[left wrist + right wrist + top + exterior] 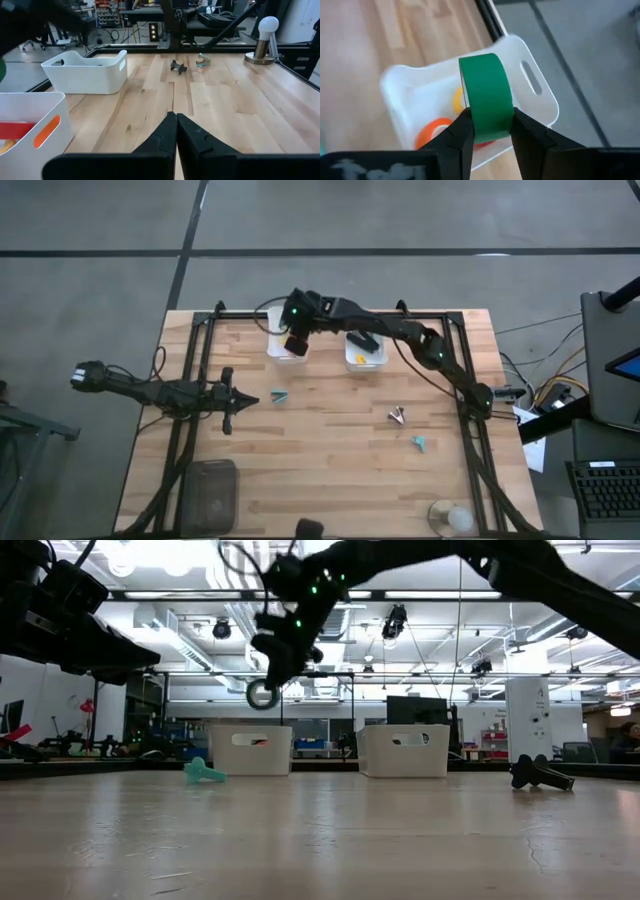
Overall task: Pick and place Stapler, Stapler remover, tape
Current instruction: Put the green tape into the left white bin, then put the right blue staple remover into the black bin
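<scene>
The green tape roll (486, 95) is pinched in my right gripper (490, 131) over the white bin (540, 107); maybe three rolls inside already; left gripper (176, 131) shut, empty.

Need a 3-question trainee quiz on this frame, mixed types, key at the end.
1. True or false: the right gripper holds the green tape roll above the left white bin.
2. Multiple choice: where is the black stapler? A) on the bare table, B) in the right white bin, C) in the left gripper.
3. Fill in: the left gripper's fingers are ____, with nothing between them.

Key: 1 true. 2 B. 3 shut.
</scene>
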